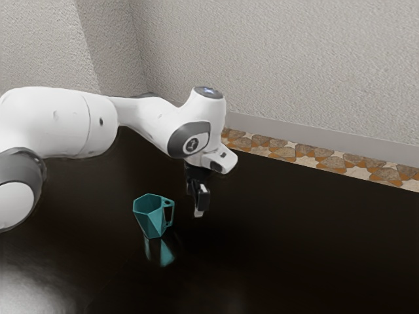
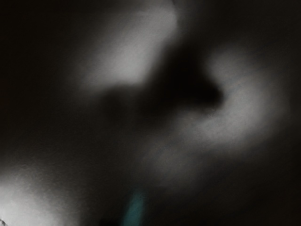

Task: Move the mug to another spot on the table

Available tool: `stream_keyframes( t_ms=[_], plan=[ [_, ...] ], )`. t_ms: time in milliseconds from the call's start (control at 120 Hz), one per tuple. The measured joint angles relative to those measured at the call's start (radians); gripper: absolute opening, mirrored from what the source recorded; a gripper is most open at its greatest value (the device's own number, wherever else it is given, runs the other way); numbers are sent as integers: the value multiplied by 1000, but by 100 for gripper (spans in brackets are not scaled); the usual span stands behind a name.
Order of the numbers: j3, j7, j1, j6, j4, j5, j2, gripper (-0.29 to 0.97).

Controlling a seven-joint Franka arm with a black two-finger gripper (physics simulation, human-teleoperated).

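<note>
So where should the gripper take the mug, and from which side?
Probably the rim wall, from straight above: the mug stands upright with its mouth open, and its faceted sides taper downward, so a side grip could slip. The handle faces the gripper beside it but looks a thin target.

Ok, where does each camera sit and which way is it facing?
Exterior view: beside the arm, looking down across the dark table toward the wall; the white arm enters from the exterior view's left, claw hanging beside the mug.
Wrist view: mounted above the claw, facing down at the glossy table; a dark blur there may be the claw's reflection, I cannot tell.
Shared: the table and the teal mug, a sliver near the claw in the wrist view.
</note>
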Motion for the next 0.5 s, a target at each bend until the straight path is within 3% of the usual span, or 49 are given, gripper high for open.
stream_keyframes(
  t_ms=[83, 175, 342, 500],
  plan=[
    [-27, -7, 79, -1, 3, -103, -103, 65],
    [-104, -28, 205, -15, -12, -164, -232, 65],
    [-202, -76, 413, -93, -3, -228, -359, 66],
    [-203, -110, 471, -218, 186, -233, -367, 66]
  ],
)
